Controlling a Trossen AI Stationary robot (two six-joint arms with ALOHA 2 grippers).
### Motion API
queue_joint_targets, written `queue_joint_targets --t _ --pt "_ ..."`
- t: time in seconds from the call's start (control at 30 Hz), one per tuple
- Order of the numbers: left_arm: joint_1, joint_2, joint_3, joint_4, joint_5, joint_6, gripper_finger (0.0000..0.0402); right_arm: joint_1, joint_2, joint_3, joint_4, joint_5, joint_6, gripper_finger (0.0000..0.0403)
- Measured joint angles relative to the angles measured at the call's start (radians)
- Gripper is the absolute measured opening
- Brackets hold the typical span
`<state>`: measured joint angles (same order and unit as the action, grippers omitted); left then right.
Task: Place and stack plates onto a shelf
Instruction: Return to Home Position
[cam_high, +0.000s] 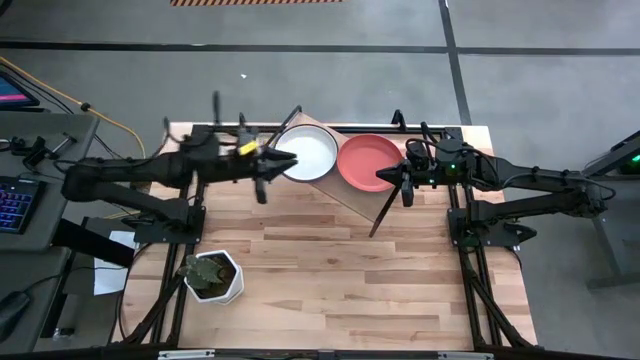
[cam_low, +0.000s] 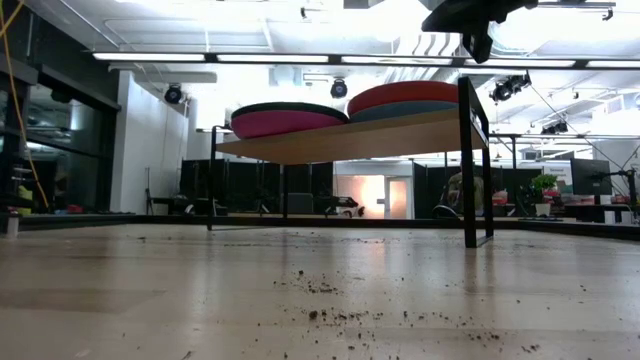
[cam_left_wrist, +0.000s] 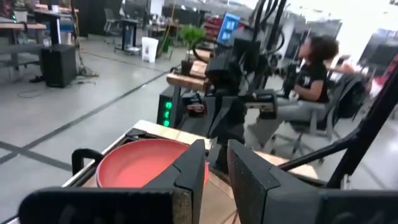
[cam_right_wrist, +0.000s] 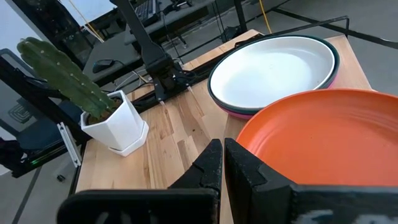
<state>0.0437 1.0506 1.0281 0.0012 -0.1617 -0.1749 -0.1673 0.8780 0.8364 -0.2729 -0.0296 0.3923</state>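
The shelf (cam_high: 347, 196) stands slantwise at the table's far middle, a light board on black legs (cam_low: 350, 140). On its left part lies a stack with the white plate (cam_high: 306, 155) on top, over a dark green and a magenta plate (cam_right_wrist: 273, 71). On its right part the coral red plate (cam_high: 366, 162) lies on a bluish one (cam_low: 405, 108). My left gripper (cam_high: 267, 168) hovers at the white plate's left rim, open by a narrow gap (cam_left_wrist: 216, 167). My right gripper (cam_high: 405, 182) hovers at the coral plate's right rim, shut (cam_right_wrist: 222, 163). The dusty pink plate is out of view.
A white hexagonal pot with a cactus (cam_high: 213, 277) stands near the table's near left corner. Crumbs of soil (cam_low: 330, 300) lie scattered on the tabletop. The near half of the table is bare wood. A person (cam_left_wrist: 308, 81) sits beyond the table's right side.
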Motion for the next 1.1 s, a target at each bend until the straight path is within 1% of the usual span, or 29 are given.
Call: queue_joint_targets --t 0.13,0.33,0.47,0.63,0.97,1.1 --pt "0.0 -0.103 -0.036 0.003 0.001 -0.016 0.006 0.0 0.0 0.0 0.0 0.0 -0.004 0.0" --pt "-0.043 -0.168 -0.036 0.003 0.002 -0.016 0.006 0.0 0.0 0.0 0.003 0.0 0.0 0.0" --pt "-0.097 -0.167 -0.036 -0.005 0.002 -0.015 0.006 0.0 0.0 0.0 0.018 0.0 -0.006 0.0" --pt "-0.133 -0.164 -0.036 -0.018 -0.014 -0.014 0.006 0.0 0.0 0.0 0.04 0.0 -0.011 0.0" --pt "-0.158 -0.165 -0.036 -0.021 -0.028 -0.014 0.006 0.0 0.0 0.0 0.056 0.0 -0.008 0.0" --pt "-0.154 -0.181 -0.037 -0.048 -0.033 0.006 0.0055 0.0 0.0 0.0 0.056 0.0 -0.008 0.0"
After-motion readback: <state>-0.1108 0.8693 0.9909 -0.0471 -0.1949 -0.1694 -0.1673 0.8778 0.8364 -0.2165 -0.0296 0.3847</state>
